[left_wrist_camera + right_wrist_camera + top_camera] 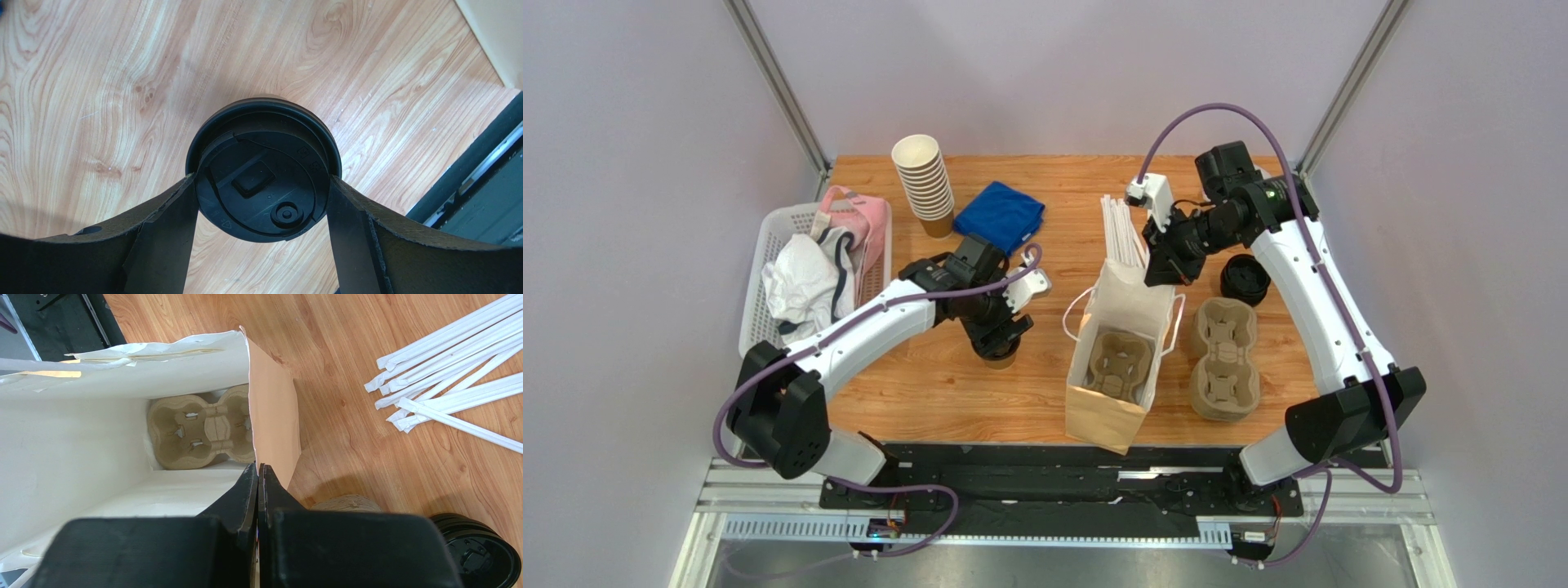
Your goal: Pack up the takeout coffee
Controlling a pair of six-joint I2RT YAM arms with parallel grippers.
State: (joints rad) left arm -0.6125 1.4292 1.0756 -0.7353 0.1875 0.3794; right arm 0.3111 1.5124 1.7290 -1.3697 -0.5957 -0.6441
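In the top view, left of the paper bag [1106,417]: left gripper [999,337] down over the takeout coffee [997,355], upright on the table [928,392]. In the left wrist view, fingers [178,226] parted to lid width, pressed against both sides of the round black lid [264,177], cup body hidden beneath. In the right wrist view, right gripper [258,471] clenched on the bag's far rim, a pulp cup carrier [199,429] lying inside.

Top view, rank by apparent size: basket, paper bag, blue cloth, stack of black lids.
1. basket and paper bag: near alike; the bag stands taller, nearer the camera, so unranked.
2. blue cloth
3. stack of black lids
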